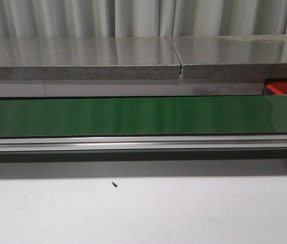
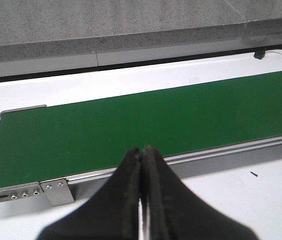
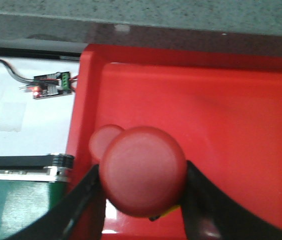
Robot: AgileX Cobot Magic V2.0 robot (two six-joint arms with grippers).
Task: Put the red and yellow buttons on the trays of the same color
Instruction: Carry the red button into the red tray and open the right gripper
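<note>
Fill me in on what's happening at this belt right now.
The right pincer holds a red button over the red tray, not yet released. The left pincer hangs shut and empty near one end of the green belt, which carries nothing in view. No yellow tray or yellow button is clearly visible.

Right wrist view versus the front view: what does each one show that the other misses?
Only the right wrist view shows the right gripper clamped on a red button over the red tray, plus a small circuit board with wires beside the tray. Only the front view shows a long stretch of the green belt, its aluminium rail, the grey stone ledge and a small black screw on the white table. Both show the red tray and a part of the belt.
</note>
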